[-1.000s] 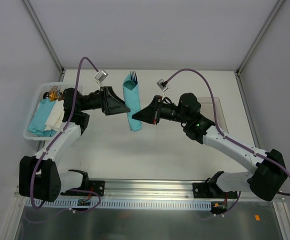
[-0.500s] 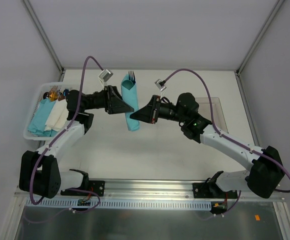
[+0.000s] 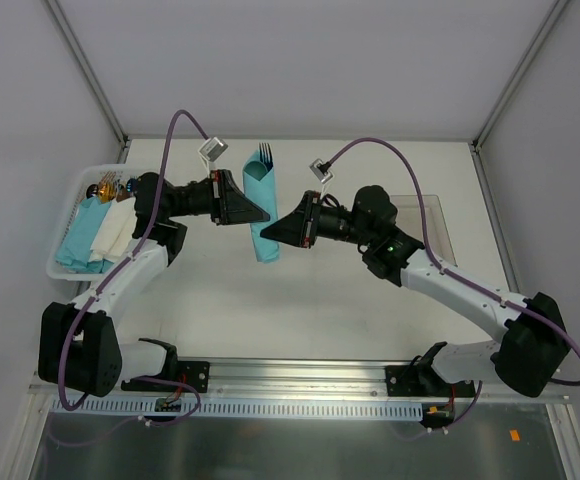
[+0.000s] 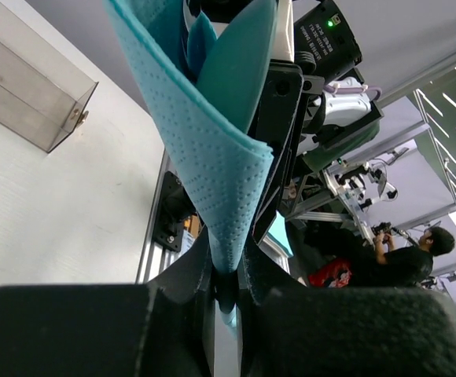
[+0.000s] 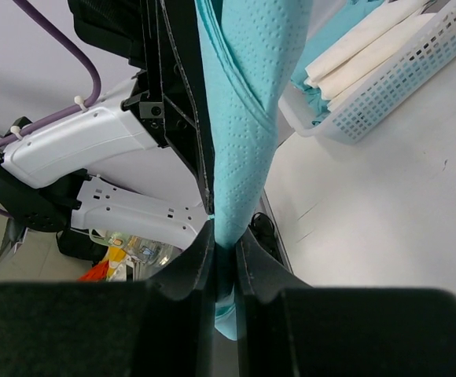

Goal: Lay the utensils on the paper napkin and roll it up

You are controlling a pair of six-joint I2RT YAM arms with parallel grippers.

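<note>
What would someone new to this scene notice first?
The rolled paper napkin sits mid-scene with fork tines poking from its far end. It is pinched from both sides by the left gripper and right gripper. At the left edge, a white basket holds folded napkins.

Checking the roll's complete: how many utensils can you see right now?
2: a fork and a spoon, the tines and bowl showing at the far end of the napkin roll. Others may be hidden inside the roll.
</note>
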